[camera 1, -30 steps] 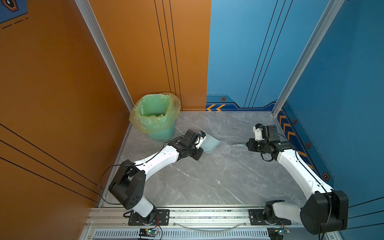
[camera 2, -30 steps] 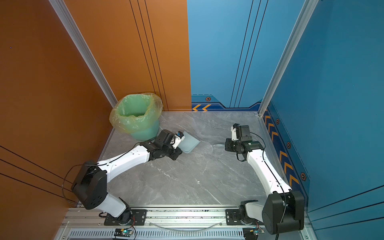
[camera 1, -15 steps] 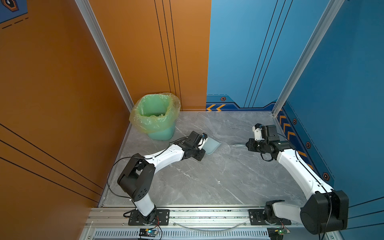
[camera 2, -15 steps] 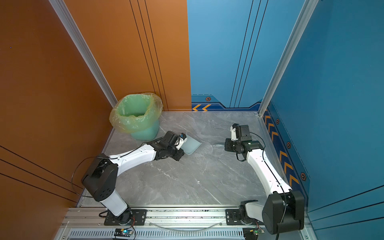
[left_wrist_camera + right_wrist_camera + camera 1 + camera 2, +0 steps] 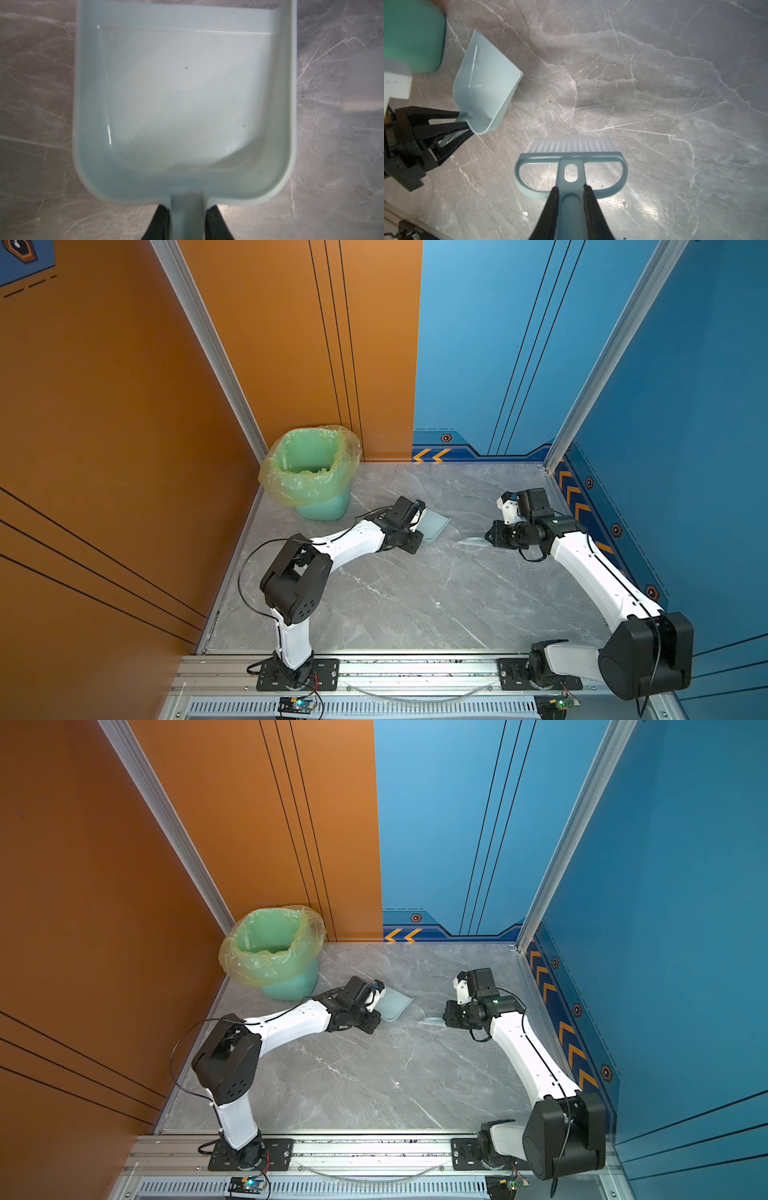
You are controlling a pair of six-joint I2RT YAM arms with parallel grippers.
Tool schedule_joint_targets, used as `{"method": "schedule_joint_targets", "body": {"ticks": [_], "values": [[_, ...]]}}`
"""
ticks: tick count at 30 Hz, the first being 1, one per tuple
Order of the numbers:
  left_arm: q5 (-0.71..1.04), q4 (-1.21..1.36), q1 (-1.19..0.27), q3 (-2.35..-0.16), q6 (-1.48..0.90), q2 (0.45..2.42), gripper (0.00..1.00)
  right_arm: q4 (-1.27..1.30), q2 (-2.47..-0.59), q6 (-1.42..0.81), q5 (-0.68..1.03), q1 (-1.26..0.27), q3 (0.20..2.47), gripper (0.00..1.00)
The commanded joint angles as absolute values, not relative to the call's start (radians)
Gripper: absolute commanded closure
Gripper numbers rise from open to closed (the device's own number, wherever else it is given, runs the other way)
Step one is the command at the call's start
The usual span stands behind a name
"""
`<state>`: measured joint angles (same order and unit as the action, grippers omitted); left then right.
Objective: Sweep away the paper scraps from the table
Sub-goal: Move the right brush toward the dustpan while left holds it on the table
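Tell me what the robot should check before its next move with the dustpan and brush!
1. Left gripper shut on the dustpan handle: ok.
2. Right gripper shut on the brush handle: ok.
3. Dustpan empty: ok, only tiny specks inside.
4. No paper scraps on the table: not ok, a small white bit like a scrap still lies there.
5. Bin upright with its bag in place: ok.
6. Scraps inside the bin: cannot tell, its bottom is too small to make out.
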<state>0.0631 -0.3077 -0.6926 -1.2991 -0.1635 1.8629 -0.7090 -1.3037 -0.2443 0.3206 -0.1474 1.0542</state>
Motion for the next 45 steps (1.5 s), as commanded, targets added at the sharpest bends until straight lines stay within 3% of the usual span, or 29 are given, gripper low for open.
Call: {"method": "schedule_joint_targets", "body": {"ticks": [1,12,18,21,45], "values": [[0.046,-0.339,-0.712,-1.356,-0.199,1.912,0.86,-0.783,-1.306,-0.246,0.403,-0.159,1.095,1.0],[-0.041,-0.42,-0.733,-1.431,-0.231,1.997,0.85,-0.822,-1.31,-0.235,0.447,-0.206,1.101,1.0],[-0.116,-0.478,-0.727,-1.438,-0.259,2.015,0.78,-0.821,-1.33,-0.239,0.421,-0.219,1.101,1.0],[-0.098,-0.478,-0.727,-1.44,-0.265,2.019,0.81,-0.821,-1.346,-0.237,0.426,-0.228,1.105,1.0],[-0.08,-0.476,-0.719,-1.448,-0.319,2.037,0.71,-0.802,-1.362,-0.234,0.37,-0.267,1.106,1.0]]}}
